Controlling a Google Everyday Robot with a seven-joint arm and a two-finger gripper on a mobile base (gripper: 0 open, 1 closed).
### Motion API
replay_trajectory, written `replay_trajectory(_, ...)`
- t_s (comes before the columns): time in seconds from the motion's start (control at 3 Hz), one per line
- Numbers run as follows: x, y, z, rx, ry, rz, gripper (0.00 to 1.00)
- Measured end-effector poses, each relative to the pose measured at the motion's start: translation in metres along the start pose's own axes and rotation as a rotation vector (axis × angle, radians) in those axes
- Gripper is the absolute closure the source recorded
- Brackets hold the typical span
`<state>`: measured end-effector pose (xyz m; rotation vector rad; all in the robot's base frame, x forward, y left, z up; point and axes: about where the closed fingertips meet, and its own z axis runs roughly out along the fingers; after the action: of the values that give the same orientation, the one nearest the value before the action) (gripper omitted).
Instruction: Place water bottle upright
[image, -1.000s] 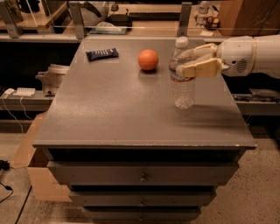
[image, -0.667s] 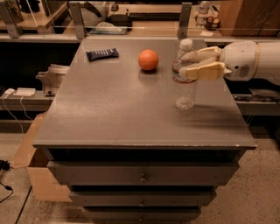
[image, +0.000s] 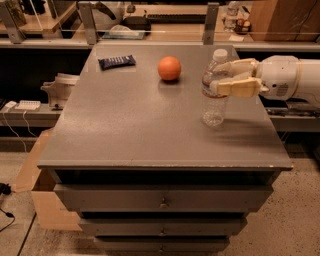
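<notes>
The water bottle (image: 214, 107) is clear ribbed plastic with a white cap. It stands upright on the right side of the grey table top (image: 135, 125), its base on the surface. My gripper (image: 214, 78) reaches in from the right with its cream fingers (image: 237, 88) closed around the bottle's upper body, one in front and one behind. The label band is mostly hidden by the fingers.
An orange ball (image: 169, 68) sits on the table to the bottle's far left. A dark snack bar (image: 116, 61) lies at the back left. Shelving with clutter runs behind the table. A cardboard box (image: 35, 185) stands on the floor at the left. Drawers face the front.
The gripper and the bottle have shifted slightly to the right. The bottle stays upright in the gripper's hold.
</notes>
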<state>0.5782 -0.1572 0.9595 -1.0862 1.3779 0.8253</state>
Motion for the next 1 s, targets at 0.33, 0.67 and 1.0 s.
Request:
replay_trajectory(0.33,0.0089,-0.0027,-0.0059,0.021,-0.036,-0.003,1.0)
replay_trajectory(0.67,0.0113,-0.0031,-0.0061,0.021,-0.036,0.001,1.0)
replay_trajectory(1.0,0.0165,-0.0043,-0.0057,0.017,-0.032,0.012,1.0)
